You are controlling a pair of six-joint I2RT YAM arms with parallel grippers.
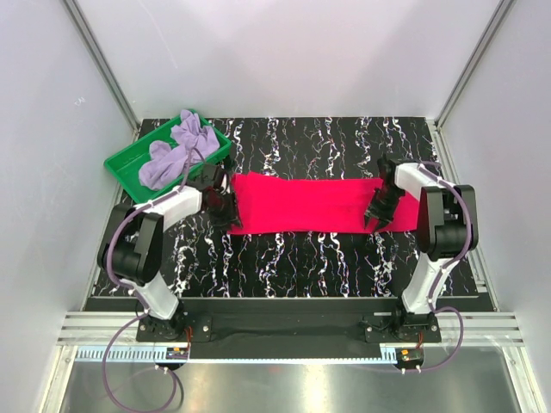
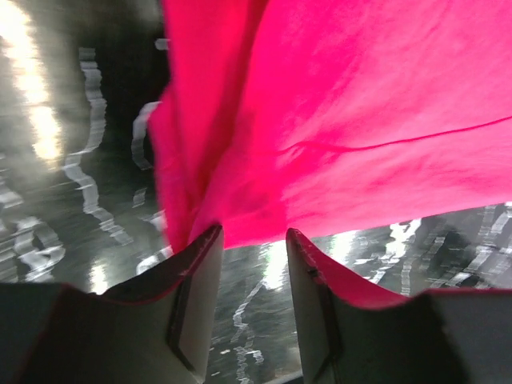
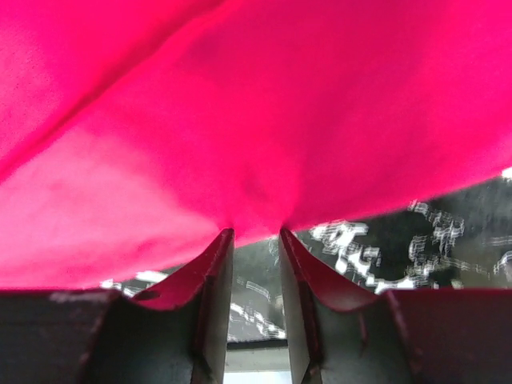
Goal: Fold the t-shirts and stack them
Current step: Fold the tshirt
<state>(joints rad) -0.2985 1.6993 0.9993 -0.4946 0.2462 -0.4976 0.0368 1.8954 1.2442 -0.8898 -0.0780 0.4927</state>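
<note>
The red shirt is thin, soft cloth & v light, so it will flop, sag and bunch up if held in just one spot; it won't break, but it can slip out of a weak pinch. Best place to grab it is at the edges or corners, one on each side, so it gets pulled flat btw the two arms. Right now it lies as a long flat band across the middle of the table, w/ the left gripper at its left end and the right gripper at its right end. In the right wrist view the jaws are close together and the cloth edge runs on smoothly past the tips, so that gripper doesn't look to be pinching the shirt's edge. In the left wrist view the jaws sit a bit apart, the folds gather down to the tip of one finger and the edge sits right at the tips, but I can't tell if it's really pinched or just touching. The purple shirt is a crumpled heap in the green tray at the far left, just behind the left gripper, not folded yet, so prob the red one gets folded first
</note>
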